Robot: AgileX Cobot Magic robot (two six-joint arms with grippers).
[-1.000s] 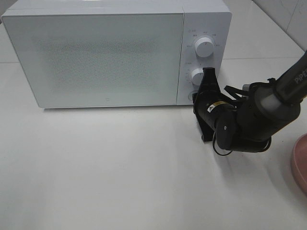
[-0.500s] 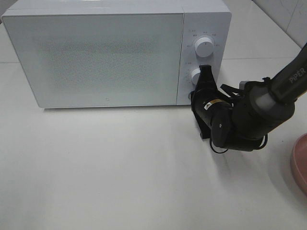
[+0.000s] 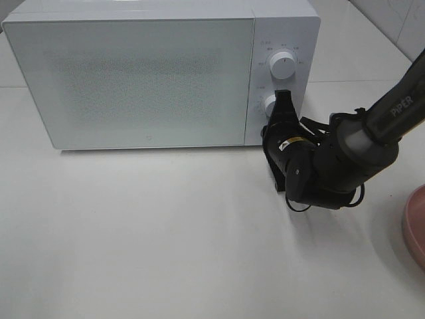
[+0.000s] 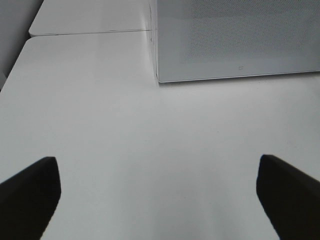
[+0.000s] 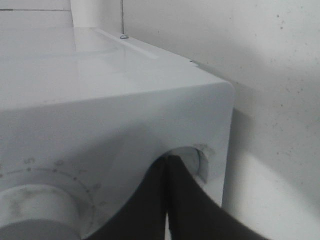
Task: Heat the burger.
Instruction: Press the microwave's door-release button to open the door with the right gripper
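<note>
A white microwave (image 3: pixel 133 73) is standing along the far edge of the worktop (image 3: pixel 166 232), its frosted door (image 3: pixel 133 80) sitting shut and flush with the control panel on its right end. The burger is not showing in any view, so its place cannot be told. The right arm (image 3: pixel 352 146) is reaching in from the worktop's right edge and lying low across the surface in front of the panel. Its end effector (image 5: pixel 168 161) is pinched fully together with nothing between the fingers, and is pointing at the panel's bottom corner. There the tips are meeting a small round button (image 5: pixel 197 159) just beside the lower dial (image 3: pixel 271 104), with the upper dial (image 3: pixel 283 64) standing free above. Whether the tips are pressing the button cannot be told. A pink plate (image 3: pixel 415 226) is peeking in at the right edge, apart from the arm. The left end effector (image 4: pixel 156 160) is spread wide and holding nothing. It is hovering over bare worktop before the microwave's front left corner (image 4: pixel 158 80). From the microwave's front to the near edge, a broad stretch of worktop is lying open, narrowing only where the right arm is crossing it.
</note>
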